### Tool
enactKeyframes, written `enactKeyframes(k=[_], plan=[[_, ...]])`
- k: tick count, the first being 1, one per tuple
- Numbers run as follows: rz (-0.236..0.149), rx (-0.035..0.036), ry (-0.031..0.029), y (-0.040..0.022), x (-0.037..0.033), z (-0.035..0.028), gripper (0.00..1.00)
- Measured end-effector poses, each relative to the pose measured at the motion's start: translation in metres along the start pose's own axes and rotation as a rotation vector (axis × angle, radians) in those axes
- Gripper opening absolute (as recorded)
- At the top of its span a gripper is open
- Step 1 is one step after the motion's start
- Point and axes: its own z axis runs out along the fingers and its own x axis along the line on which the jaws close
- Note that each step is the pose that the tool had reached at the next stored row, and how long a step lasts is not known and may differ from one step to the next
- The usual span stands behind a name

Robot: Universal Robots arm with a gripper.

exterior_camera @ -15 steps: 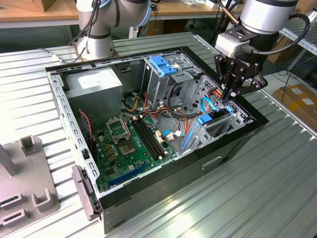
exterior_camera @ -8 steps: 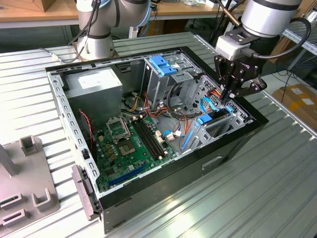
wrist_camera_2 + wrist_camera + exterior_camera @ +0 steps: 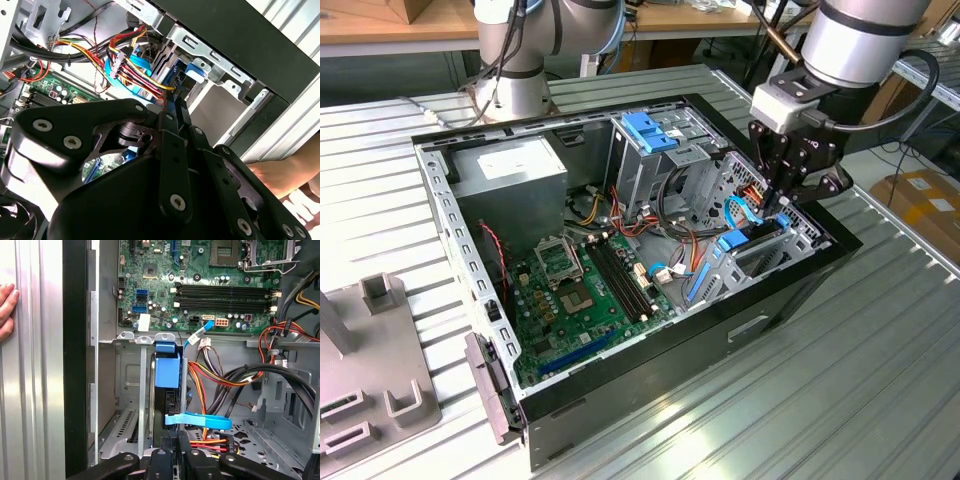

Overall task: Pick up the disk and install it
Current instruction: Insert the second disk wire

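Reaching down into the open computer case, the gripper has its fingers drawn nearly together on the edge of the disk. That drive, in its blue carrier, stands on edge inside the grey metal drive bay beside the motherboard. Judging by this, pickup is done and insertion is well along; final seating and release remain. A person's hand rests outside the case.

I can read no print: the white label on the power supply stays illegible.
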Motion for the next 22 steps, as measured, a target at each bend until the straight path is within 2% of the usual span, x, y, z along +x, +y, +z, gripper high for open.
enactKeyframes(k=[8, 22], plan=[[0.0, 0.0, -0.0003, 0.0006, -0.0003, 0.0072, 0.16], [0.0, 0.0, -0.0009, 0.0006, 0.0001, 0.0124, 0.16]])
